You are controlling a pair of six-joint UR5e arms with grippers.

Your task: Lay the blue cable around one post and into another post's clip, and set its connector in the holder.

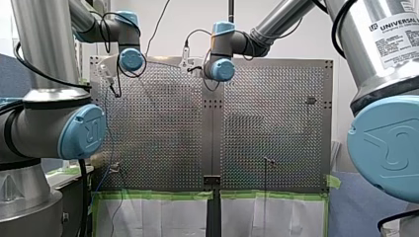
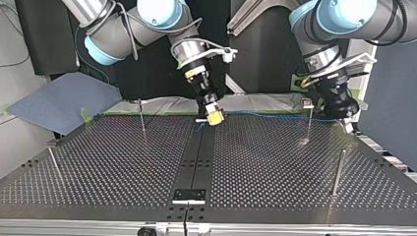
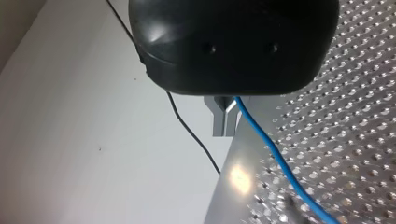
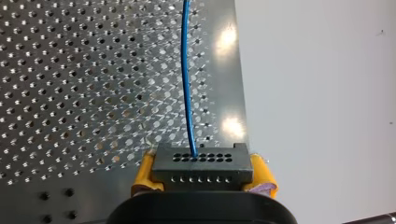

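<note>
The thin blue cable (image 4: 187, 79) ends in a black rectangular plastic connector (image 4: 201, 169), pinched by my right jaws between yellow pads (image 4: 143, 175), upper middle in the top view. From there it runs along the upper edge of the perforated metal table (image 2: 275, 162) to my left jaws, at upper right, pressed together on it.

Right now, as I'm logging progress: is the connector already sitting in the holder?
No, the connector is clamped between my right gripper's yellow pads, the blue cable running out ahead of it.
</note>
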